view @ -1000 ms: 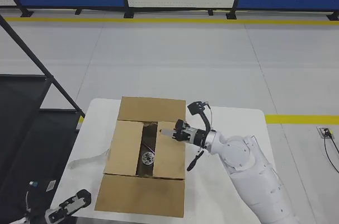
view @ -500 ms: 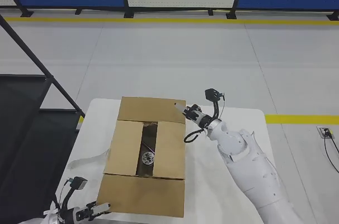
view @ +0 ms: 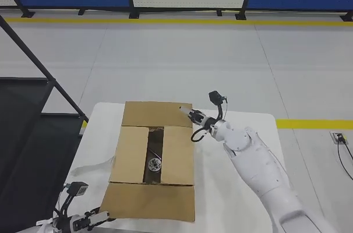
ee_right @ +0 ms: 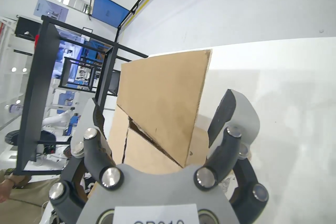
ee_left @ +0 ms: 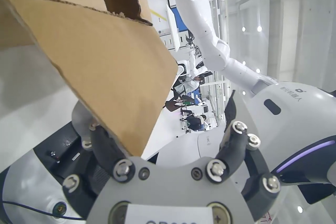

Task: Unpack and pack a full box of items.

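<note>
Right hand (view: 185, 109) now at far flap (view: 156, 113)

The left gripper (ee_left: 155, 109) and right gripper (ee_right: 161, 99) are spread wide.

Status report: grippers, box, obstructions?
Left gripper open at box near flap corner; right gripper open at far flap corner. Inner flaps half shut. No obstruction seen.

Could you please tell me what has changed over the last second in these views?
The right pincer left the middle of the brown cardboard box and moved to the right corner of its far flap. The left pincer came in from the near left edge of the white table to the left corner of the near flap. Both are open, grasping nothing. The box stayed in place, inner flaps still ajar.
</note>
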You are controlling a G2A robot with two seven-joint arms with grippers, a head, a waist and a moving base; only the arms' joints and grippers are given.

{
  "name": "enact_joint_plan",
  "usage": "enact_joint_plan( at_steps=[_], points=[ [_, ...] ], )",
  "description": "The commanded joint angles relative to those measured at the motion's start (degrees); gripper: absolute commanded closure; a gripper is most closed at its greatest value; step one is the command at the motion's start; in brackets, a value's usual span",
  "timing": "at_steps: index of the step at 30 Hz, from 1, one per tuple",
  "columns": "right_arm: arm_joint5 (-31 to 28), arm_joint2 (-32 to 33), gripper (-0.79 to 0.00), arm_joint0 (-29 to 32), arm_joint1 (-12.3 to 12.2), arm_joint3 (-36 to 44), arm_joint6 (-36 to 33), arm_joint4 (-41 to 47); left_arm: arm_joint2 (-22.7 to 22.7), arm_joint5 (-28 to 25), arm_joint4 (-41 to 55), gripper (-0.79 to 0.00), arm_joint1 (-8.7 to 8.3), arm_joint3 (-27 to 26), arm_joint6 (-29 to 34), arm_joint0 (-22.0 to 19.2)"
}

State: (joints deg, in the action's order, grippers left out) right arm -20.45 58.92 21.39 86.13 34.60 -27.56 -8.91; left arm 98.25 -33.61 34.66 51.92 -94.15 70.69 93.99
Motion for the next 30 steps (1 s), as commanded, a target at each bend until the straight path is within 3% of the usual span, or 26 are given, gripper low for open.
enact_joint_plan(
  at_steps=[1, 12, 17, 20, 30],
  points=[
    [-2.13, 0.41, -0.785, -0.83, 0.19, -2.01, -2.53, 2.55, 0.13, -0.23, 1.42, -0.785, -0.19, 0.4, -0.24, -0.14],
    [-11.04, 3.84, -0.785, -4.34, 0.52, -9.77, -14.72, 14.77, -0.49, -2.81, 5.28, -0.785, -0.18, 4.47, -3.89, -3.04],
    [-13.72, 5.47, -0.785, -4.65, 0.23, -10.29, -19.57, 19.11, -0.49, -1.48, -5.29, -0.785, 0.46, 2.78, -19.28, -3.71],
    [-14.82, 6.46, -0.785, -4.83, -0.13, -10.12, -23.12, 21.35, -1.34, -0.53, -9.69, -0.785, 0.85, 0.31, -25.0, -3.48],
    [-16.0, 7.75, -0.785, -3.28, -1.33, -5.78, -28.04, 22.77, -2.89, 1.14, -13.09, -0.785, 1.38, -1.82, -28.89, -3.85]
  ],
)
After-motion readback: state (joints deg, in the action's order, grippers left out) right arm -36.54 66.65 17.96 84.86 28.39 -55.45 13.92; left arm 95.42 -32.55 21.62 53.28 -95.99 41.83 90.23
